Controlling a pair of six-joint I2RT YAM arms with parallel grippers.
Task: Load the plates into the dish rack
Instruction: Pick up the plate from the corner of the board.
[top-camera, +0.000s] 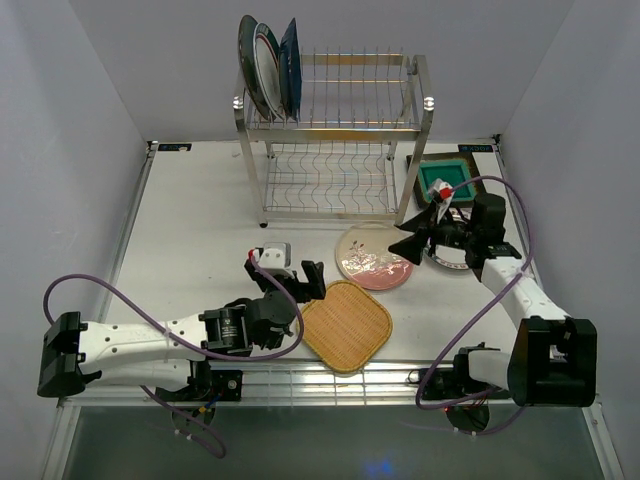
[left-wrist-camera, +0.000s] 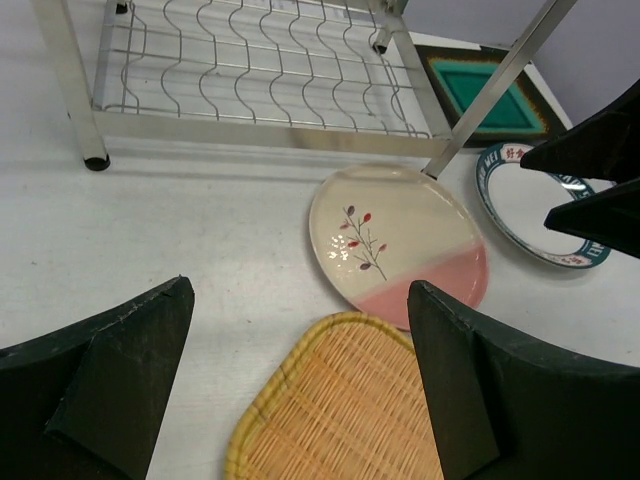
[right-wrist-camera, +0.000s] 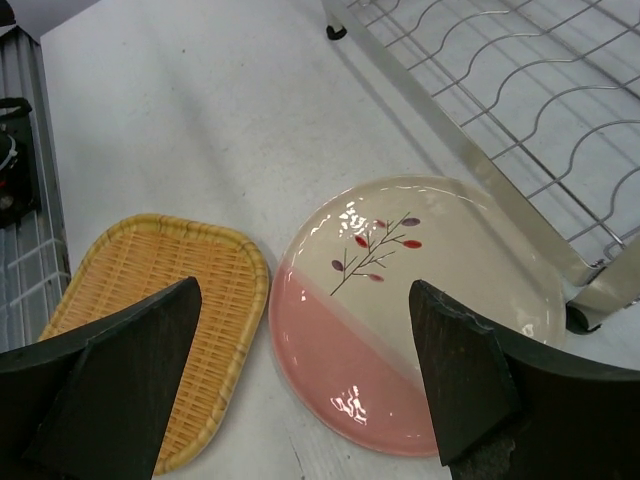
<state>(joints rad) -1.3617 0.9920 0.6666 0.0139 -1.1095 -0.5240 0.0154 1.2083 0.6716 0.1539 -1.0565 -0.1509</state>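
Observation:
The steel dish rack (top-camera: 335, 130) stands at the back. Its top tier holds a dark teal plate (top-camera: 246, 62), a white rimmed plate (top-camera: 268, 72) and a dark blue leaf plate (top-camera: 291, 66), all upright at the left end. The pink-cream floral plate (top-camera: 372, 257) lies flat before the rack, the orange woven plate (top-camera: 345, 325) nearer me. My left gripper (top-camera: 288, 278) is open and empty, just left of the woven plate (left-wrist-camera: 340, 410). My right gripper (top-camera: 418, 232) is open and empty over the floral plate's (right-wrist-camera: 400, 310) right edge.
A green square brown-rimmed plate (top-camera: 445, 180) lies right of the rack by its front right post. A white colour-rimmed plate (top-camera: 452, 260) lies under my right wrist, also in the left wrist view (left-wrist-camera: 525, 215). The rack's lower shelf (left-wrist-camera: 260, 70) holds nothing.

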